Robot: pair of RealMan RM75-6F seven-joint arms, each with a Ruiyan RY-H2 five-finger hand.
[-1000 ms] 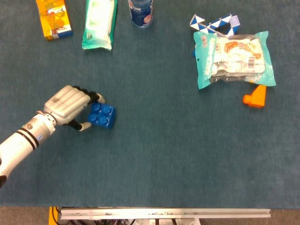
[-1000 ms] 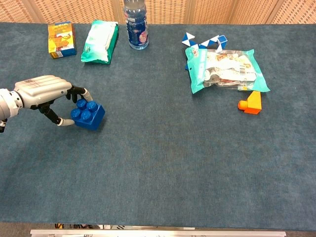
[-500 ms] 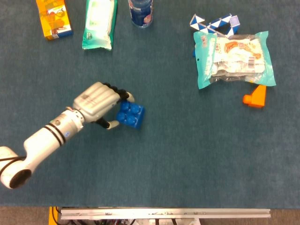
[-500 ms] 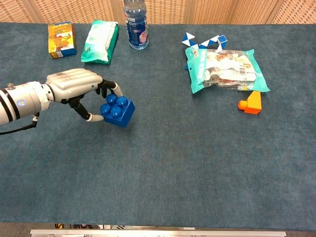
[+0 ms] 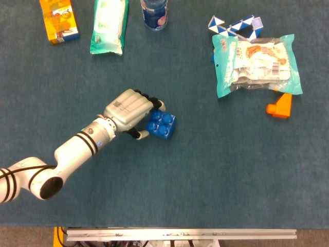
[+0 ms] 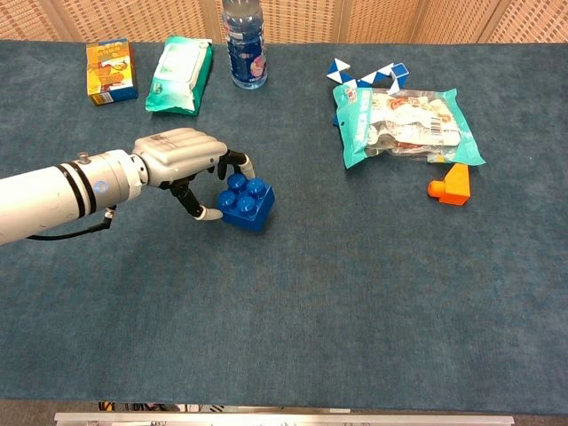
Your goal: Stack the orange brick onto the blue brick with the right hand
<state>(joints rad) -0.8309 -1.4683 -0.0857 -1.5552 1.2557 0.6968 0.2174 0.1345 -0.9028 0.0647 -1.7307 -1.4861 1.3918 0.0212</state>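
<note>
Blue-felted table point(image 5: 205, 170) carries the left hand point(image 5: 129, 109) pinching the blue brick point(image 5: 161, 124), seemingly positioning it as base (orange brick point(image 5: 279, 106) waits apart).

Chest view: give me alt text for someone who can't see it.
The left robot hand grips a blue brick on a dark teal table, left of centre. An orange brick lies far to the right, just below a teal snack bag. A bottle, a wipes pack and an orange carton line the far edge.
</note>
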